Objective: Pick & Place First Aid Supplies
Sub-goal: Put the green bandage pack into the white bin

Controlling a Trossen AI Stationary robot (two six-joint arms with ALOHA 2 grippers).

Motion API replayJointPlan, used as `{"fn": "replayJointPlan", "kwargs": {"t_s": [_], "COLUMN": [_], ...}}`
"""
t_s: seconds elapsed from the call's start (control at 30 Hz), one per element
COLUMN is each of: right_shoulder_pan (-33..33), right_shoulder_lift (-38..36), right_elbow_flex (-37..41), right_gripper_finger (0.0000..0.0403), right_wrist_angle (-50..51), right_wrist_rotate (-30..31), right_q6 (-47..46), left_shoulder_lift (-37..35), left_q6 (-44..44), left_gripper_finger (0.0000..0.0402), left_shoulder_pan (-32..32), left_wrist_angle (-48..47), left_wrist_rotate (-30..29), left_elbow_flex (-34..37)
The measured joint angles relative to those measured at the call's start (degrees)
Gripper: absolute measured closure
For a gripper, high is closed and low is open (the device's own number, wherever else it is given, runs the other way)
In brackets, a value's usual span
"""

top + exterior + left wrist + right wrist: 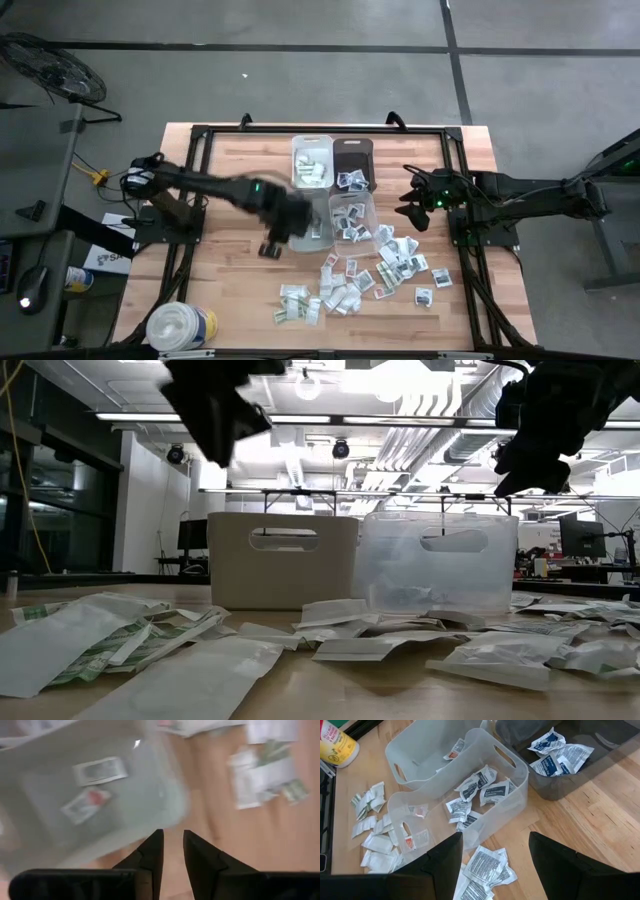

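wooden counter (220, 290) under ceiling strip lights; packets (350, 280) scattered toward its near edge, print unreadable. left hand (172, 851) slightly parted, empty; right hand (495, 851) released.

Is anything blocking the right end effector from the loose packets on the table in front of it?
Nothing visible. The right end effector, open, angles down at the loose packets beside the clear bin, with only bare wood between.

Left gripper (172, 851) slightly parted beside clear bin (150, 810); packets (99, 770) inside
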State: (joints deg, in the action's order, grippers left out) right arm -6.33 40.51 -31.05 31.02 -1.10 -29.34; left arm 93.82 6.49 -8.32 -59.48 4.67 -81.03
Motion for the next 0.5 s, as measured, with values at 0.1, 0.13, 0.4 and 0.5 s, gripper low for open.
{"fn": "replayJointPlan", "kwargs": {"t_s": [0.1,0.13,0.4,0.5], "right_shoulder_pan": [-0.02,0.00,-0.02,-0.02], "right_shoulder_lift": [0.00,0.00,0.00,0.00], "right_elbow_flex": [0.00,0.00,0.00,0.00], "right_gripper_finger": [0.0181,0.0181,0.0181,0.0181], "right_wrist_angle": [0.00,0.00,-0.02,-0.09], "right_wrist_rotate": [-0.31,-0.47,-0.96,-0.98], "right_q6": [0.01,0.09,1.31,1.33], "left_shoulder_lift": [0.07,0.07,1.26,2.67], "left_q6": [-6.63,-8.98,-23.26,-24.88], "left_gripper_finger": [0.0330,0.0330,0.0325,0.0299], "left_shoulder_pan": [-6.39,-8.42,-20.19,-22.44], "left_wrist_angle": [1.37,2.30,10.15,12.96], "left_wrist_rotate": [-2.68,-4.02,-11.01,-11.55], "left_elbow_flex": [0.00,0.00,-0.02,0.04]}}
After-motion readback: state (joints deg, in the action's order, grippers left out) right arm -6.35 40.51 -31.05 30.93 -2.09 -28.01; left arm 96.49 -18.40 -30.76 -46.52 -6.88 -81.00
